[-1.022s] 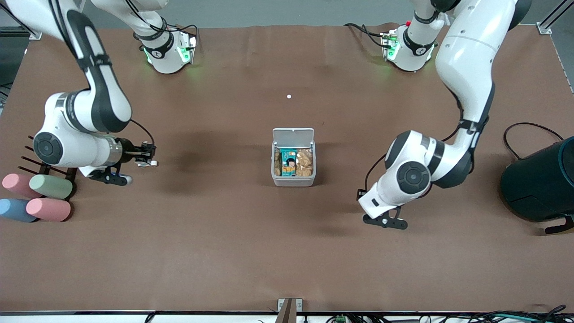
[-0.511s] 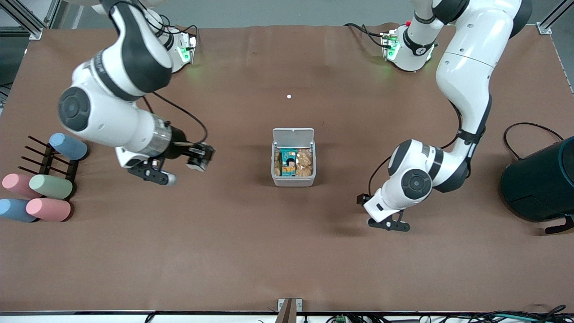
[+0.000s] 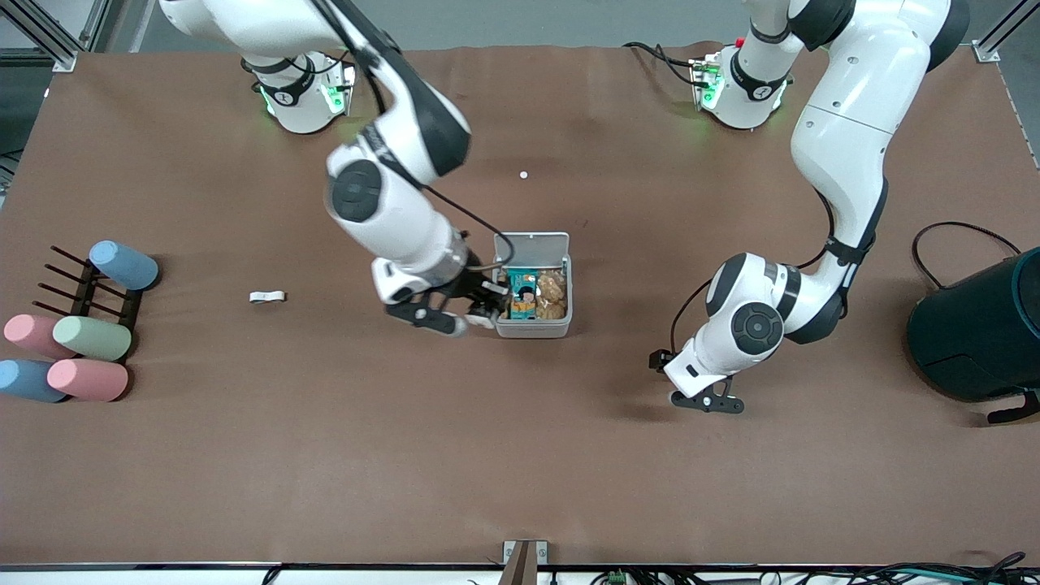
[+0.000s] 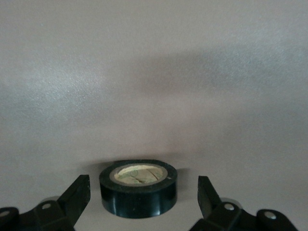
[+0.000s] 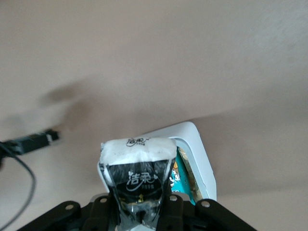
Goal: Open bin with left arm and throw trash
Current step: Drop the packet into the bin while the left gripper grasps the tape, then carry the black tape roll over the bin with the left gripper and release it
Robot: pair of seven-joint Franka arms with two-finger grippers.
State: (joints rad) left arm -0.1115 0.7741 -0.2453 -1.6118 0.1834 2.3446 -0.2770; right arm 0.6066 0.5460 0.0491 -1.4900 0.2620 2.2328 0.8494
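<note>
The white-grey bin [image 3: 532, 327] stands mid-table with its lid [image 3: 532, 244] up; a teal packet and brown snacks lie inside. My right gripper [image 3: 486, 313] is beside the bin's wall on the right arm's side, shut on the crumpled black wrapper [image 5: 139, 180]; the bin's rim also shows in the right wrist view [image 5: 199, 154]. My left gripper [image 3: 705, 400] is low over the table toward the left arm's end, open, with the black tape ring [image 4: 138, 188] between its fingers [image 4: 77, 195]. The white strip [image 3: 266, 296] lies on the table toward the right arm's end.
Pastel cylinders [image 3: 81, 357] and a black rack [image 3: 85, 292] with a blue cylinder [image 3: 123, 264] sit at the right arm's end. A large dark teal container [image 3: 979, 325] stands at the left arm's end. A tiny white dot [image 3: 523, 175] lies farther from the camera than the bin.
My right arm swung from the rack to the bin with the wrapper. The white strip now shows bare on the table. My left gripper shifted slightly.
</note>
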